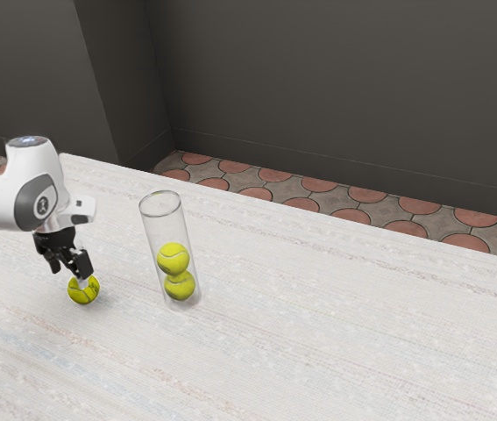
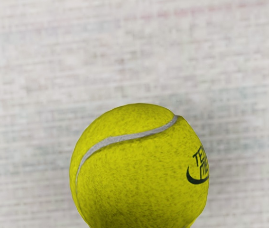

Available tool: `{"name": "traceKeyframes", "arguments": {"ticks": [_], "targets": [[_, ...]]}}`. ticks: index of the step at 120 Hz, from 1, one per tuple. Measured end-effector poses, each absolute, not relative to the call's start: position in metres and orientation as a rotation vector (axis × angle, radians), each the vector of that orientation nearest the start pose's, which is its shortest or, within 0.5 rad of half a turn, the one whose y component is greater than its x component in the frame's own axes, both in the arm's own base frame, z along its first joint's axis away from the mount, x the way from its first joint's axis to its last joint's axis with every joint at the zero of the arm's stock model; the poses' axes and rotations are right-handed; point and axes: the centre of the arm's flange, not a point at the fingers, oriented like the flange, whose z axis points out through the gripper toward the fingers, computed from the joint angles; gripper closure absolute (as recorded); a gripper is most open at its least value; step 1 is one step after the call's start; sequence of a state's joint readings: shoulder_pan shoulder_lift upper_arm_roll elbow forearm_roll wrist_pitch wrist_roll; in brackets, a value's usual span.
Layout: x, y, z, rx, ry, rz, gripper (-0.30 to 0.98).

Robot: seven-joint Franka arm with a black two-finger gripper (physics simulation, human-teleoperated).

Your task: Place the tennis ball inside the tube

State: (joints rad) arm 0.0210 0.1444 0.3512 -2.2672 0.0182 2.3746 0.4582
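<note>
Ball (image 2: 139,175) partly hidden by hand (image 1: 80,275); wrist view crops it; cannot tell whether gripped.

The round, yellow-green felt tennis ball (image 2: 139,180) has a curved grey seam and dark printed lettering above a dark, hooked stroke. It rests on the pale, streaked tabletop (image 1: 318,333), outside the tall, clear, cylindrical tube (image 1: 166,226) and apart from it, toward the exterior view's left. The tube stands on its end on the same surface, its round rim open at the top. Inside are 2 more yellow-green balls, stacked: the lower ball (image 1: 180,288) sits at the base, and the upper ball (image 1: 173,258), with a pale curved seam, rests on it.
</note>
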Motion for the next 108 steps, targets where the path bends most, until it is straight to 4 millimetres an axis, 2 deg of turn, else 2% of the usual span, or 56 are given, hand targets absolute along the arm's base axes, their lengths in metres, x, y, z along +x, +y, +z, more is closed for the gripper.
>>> {"name": "traceKeyframes", "arguments": {"ticks": [60,108], "targets": [[0.508,0.199,0.261,-3.095,0.175,0.114,0.00],[0.516,0.197,0.251,-3.102,0.188,0.129,0.00]]}}
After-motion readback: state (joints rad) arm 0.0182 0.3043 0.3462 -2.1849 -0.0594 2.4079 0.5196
